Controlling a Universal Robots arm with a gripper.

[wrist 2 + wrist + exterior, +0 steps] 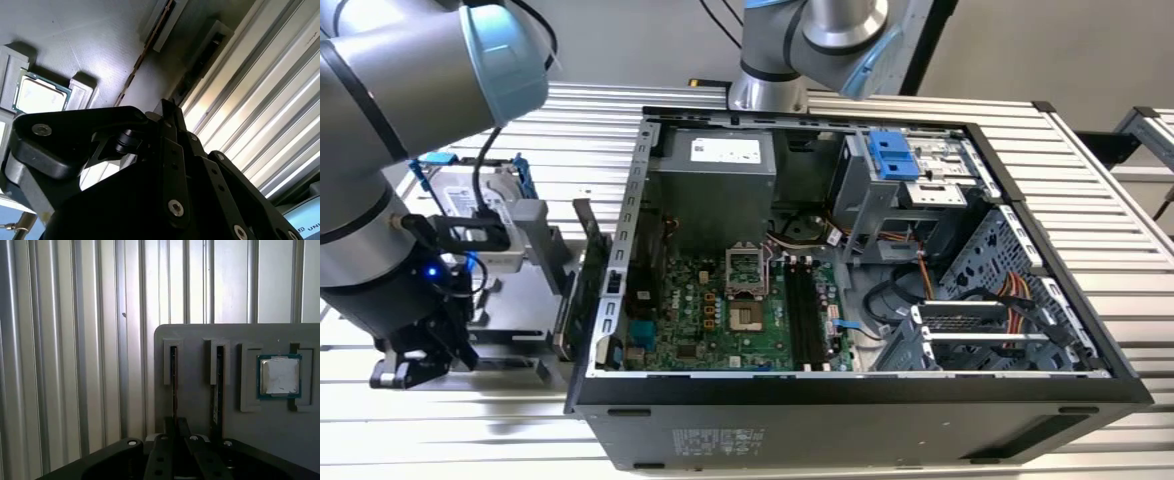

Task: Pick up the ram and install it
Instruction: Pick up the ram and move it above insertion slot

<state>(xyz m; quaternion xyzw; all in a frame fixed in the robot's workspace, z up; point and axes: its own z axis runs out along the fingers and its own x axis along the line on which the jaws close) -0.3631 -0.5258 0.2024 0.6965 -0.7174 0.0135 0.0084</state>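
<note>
Currently catalogued, one moment of the ram pick-up.

1. Black robot gripper: low over a grey slotted holder block, at about 8 o'clock in the exterior view. Claw state: clenched.

2. The ram: a long, thin circuit-board stick seen edge-on, standing upright in a narrow slot of the holder. It is in line with the gripper's centre. Whether the two are in contact cannot be told.

3. Handling note (judgement): the grasp should sit square across the stick's flat faces. The lift should run straight along the slot, since a tilt would likely bind the board against the slot walls.

4. Neighbours on the holder: a second thin dark stick in the adjacent slot, near the ram, and beyond it a square silver processor chip with a green border in its own recess.

5. Surroundings, exterior view:
- Silver hard drive in blue rails, at 12 o'clock from the gripper.
- Open black computer case, at 3 o'clock from the gripper.
- Green motherboard inside the case, carrying long black memory slots.
- Grey power-supply box, at 12 o'clock of the board.
- Orange cables, at 3 o'clock of the board.
- Ribbed aluminium table, which bears everything.

6. Obstructions (judgement): the case's side wall and a dark upright card stand between holder and board.
</note>
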